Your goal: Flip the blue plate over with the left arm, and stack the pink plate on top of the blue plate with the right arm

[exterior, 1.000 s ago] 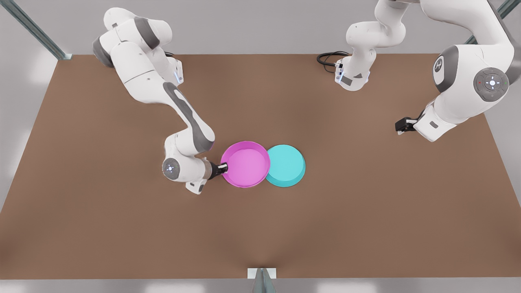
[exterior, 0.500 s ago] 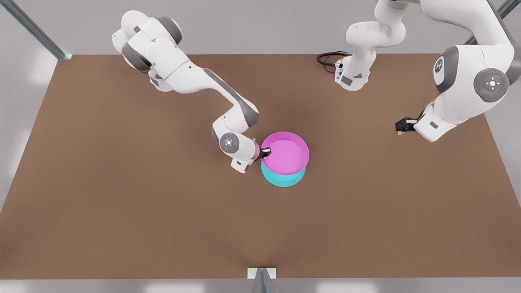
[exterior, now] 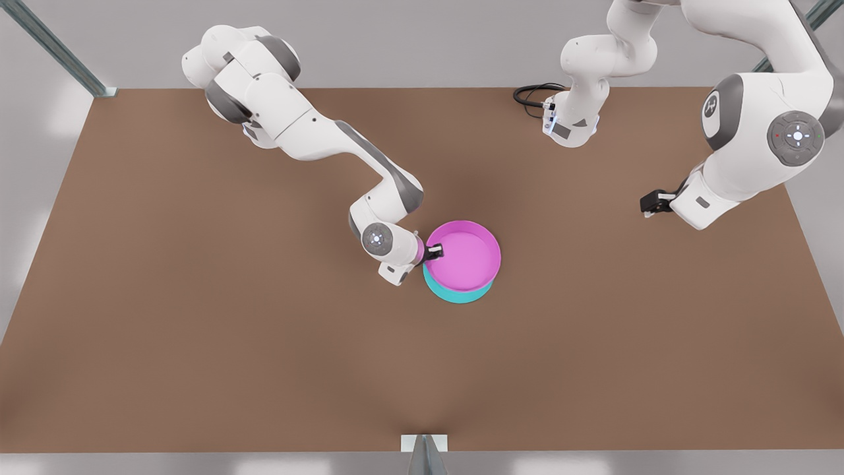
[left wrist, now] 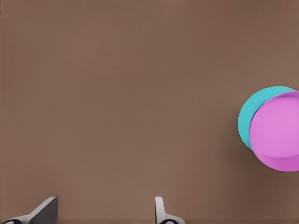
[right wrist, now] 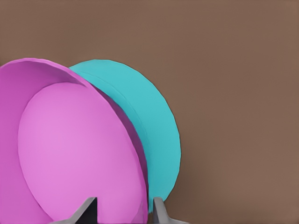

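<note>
The pink plate (exterior: 465,256) sat over the blue plate (exterior: 455,294) near the middle of the bench (exterior: 198,330); the right tool (exterior: 435,251) was at its rim on the front view's left; the left tool (exterior: 645,204) hung well apart on the front view's right.

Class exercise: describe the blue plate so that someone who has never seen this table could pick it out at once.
Start at the brown table and find the two stacked plates near its middle. The right gripper holds the rim of the pink plate; the blue plate lies under it. It is the cyan one, showing as a crescent.
</note>
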### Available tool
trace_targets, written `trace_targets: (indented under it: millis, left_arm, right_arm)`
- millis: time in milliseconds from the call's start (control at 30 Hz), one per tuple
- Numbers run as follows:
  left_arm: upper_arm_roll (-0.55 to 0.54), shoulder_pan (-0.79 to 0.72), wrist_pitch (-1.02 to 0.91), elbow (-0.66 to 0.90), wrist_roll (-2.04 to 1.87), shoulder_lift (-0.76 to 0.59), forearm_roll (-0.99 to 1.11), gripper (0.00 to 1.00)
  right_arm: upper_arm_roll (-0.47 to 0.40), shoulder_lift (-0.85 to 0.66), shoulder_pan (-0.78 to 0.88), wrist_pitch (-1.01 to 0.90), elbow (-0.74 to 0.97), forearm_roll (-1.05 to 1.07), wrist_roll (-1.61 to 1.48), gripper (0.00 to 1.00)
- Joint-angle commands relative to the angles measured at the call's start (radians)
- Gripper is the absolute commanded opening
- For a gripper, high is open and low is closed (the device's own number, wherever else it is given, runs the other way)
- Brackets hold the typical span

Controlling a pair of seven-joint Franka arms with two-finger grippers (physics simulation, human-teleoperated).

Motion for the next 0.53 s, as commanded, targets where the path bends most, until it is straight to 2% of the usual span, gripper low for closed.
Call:
trace_targets:
  millis: [0,33,100,133,167,200,267,300,333,400,500]
  left_arm:
    - [0.000,0.000,0.000,0.000,0.000,0.000,0.000,1.00]
    - [0.000,0.000,0.000,0.000,0.000,0.000,0.000,1.00]
    - [0.000,0.000,-0.002,0.000,0.000,-0.002,0.000,1.00]
    - [0.000,0.000,0.000,0.000,0.000,-0.002,0.000,1.00]
    - [0.000,0.000,-0.002,0.000,0.000,-0.002,0.000,1.00]
    - [0.000,0.000,0.000,0.000,0.000,-0.002,0.000,1.00]
    - [0.000,0.000,-0.002,0.000,0.000,-0.002,0.000,1.00]
    - [0.000,0.000,0.000,0.000,0.000,-0.002,0.000,1.00]
    - [0.000,0.000,0.000,0.000,0.000,-0.002,0.000,1.00]
    - [0.000,0.000,0.000,0.000,0.000,-0.002,0.000,1.00]
    - [0.000,0.000,0.000,0.000,0.000,-0.002,0.000,1.00]
  right_arm:
    - [0.000,-0.001,0.000,0.000,0.000,0.002,-0.002,1.00]
    - [0.000,-0.010,-0.003,0.000,0.000,-0.002,-0.008,1.00]
    - [0.005,-0.113,0.000,-0.045,0.017,-0.250,-0.004,1.00]
    - [-0.003,-0.191,-0.014,-0.271,0.130,-0.291,-0.010,1.00]
    - [0.000,-0.198,-0.092,-0.486,0.261,-0.288,-0.013,1.00]
    - [-0.017,-0.237,-0.172,-0.569,0.324,-0.283,-0.008,1.00]
    - [-0.193,-0.328,-0.241,-0.584,0.238,-0.286,-0.125,1.00]
    - [-0.196,-0.348,-0.371,-0.639,0.244,-0.285,-0.175,1.00]
    - [-0.198,-0.450,-0.429,-0.670,0.161,-0.286,-0.269,1.00]
    - [-0.198,-0.627,-0.499,-0.702,-0.020,-0.285,-0.263,1.00]
    - [-0.193,-0.626,-0.492,-0.718,0.017,-0.302,-0.272,1.00]
